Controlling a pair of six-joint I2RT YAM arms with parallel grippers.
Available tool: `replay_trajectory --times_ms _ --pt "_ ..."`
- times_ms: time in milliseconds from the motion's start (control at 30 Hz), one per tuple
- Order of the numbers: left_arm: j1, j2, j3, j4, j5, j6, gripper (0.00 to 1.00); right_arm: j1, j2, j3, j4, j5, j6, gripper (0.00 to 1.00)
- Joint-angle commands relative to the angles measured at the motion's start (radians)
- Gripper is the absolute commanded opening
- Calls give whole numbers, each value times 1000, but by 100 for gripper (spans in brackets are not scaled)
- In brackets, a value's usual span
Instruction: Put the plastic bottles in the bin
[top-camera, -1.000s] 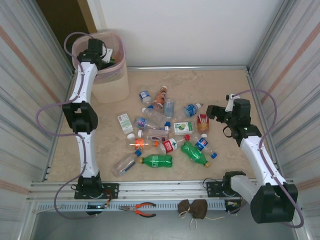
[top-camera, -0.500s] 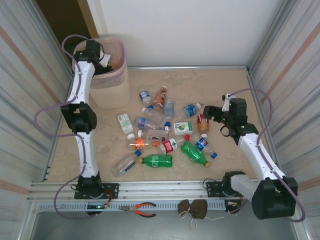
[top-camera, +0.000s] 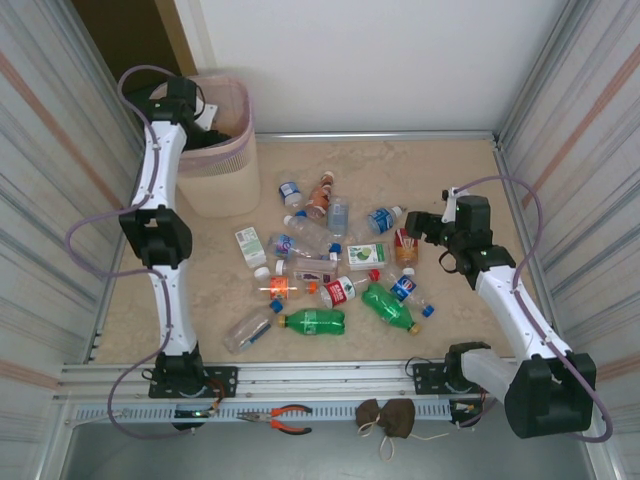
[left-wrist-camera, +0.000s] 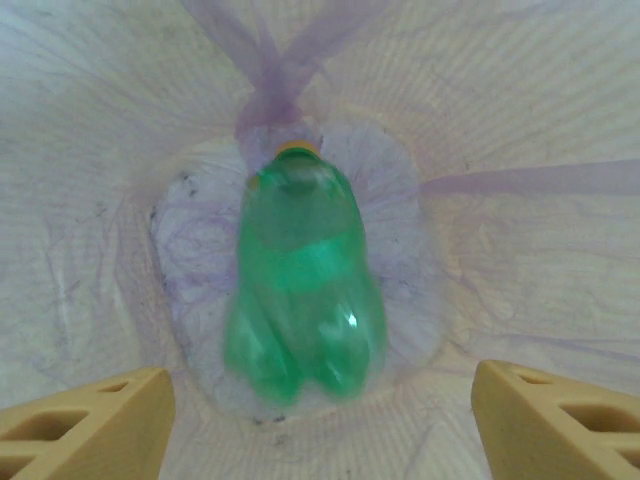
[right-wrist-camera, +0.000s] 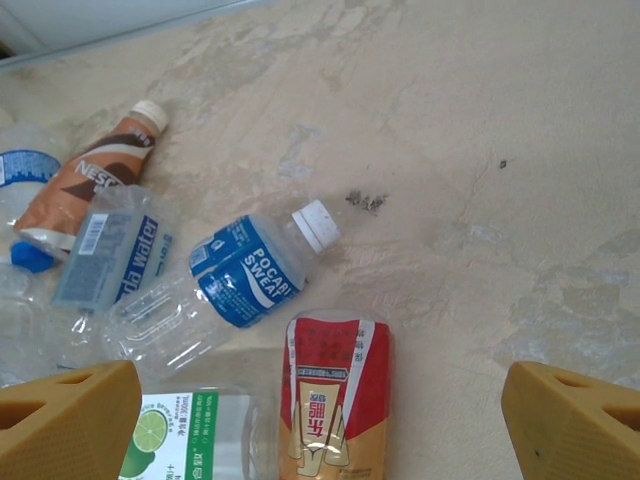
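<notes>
Beige mottled tabletop, ribbed side walls; L gripper & R gripper jaws apart, empty.

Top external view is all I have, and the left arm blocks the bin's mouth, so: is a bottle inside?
Observer: Yes, the left wrist shows a green bottle down inside the pink-lined bin.
Operator: Is the left gripper clear of it?
Observer: Yes, it is open, its fingers apart above the bottle.
Operator: What's under the right gripper?
Observer: A red-labelled bottle, lying untouched well below its open fingers.
</notes>
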Motion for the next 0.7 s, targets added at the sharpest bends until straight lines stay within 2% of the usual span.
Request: replay_trajectory --times_ms 0,333,533,667 --pt "3 -96 41 1 29 -18 78 9 -38 42 -10 10 22 92" --pt "-3 -269 12 5 108 -50 76 9 -96 58 -50 10 28 92" --pt "-51 -423 -112 1 106 -49 74 9 -108 60 -72 -16 31 92" --pt "-114 -537 -253 -8 83 -49 74 9 -119 63 -87 -34 31 92"
